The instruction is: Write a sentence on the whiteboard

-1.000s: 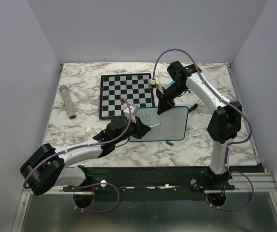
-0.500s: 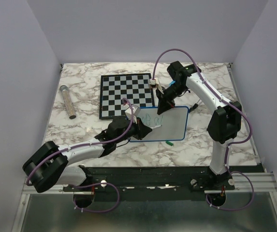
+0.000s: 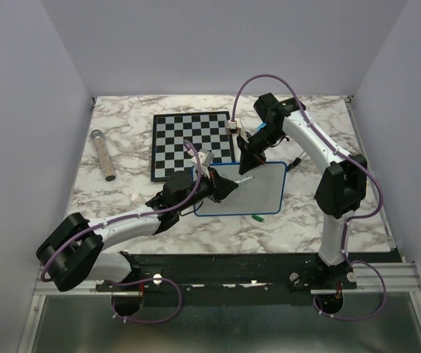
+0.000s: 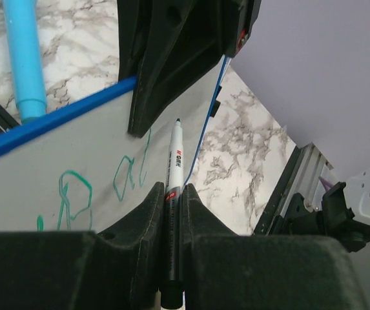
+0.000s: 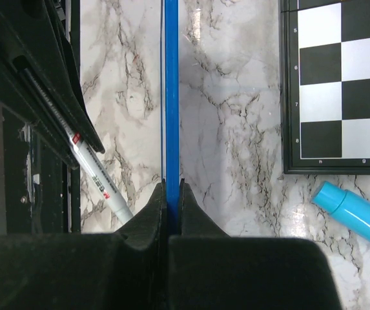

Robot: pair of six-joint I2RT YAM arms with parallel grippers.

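Left pincer (image 4: 174, 194) clamps slim white green-tipped marker (image 4: 175, 158); right pincer (image 5: 170, 188) pinches edge of blue-rimmed white whiteboard (image 3: 265, 187). Green handwritten sentence (image 4: 91, 190) barely begun: few loopy letters, perhaps one word. Most remains.

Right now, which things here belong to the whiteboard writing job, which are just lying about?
In use: flat white blue-rimmed whiteboard, rim in right gripper; white-barrelled green marker in left gripper; green handwritten letters of the sentence.
Lying about: black-and-white checkered board; speckled grey tube; light blue pen; small green cap.
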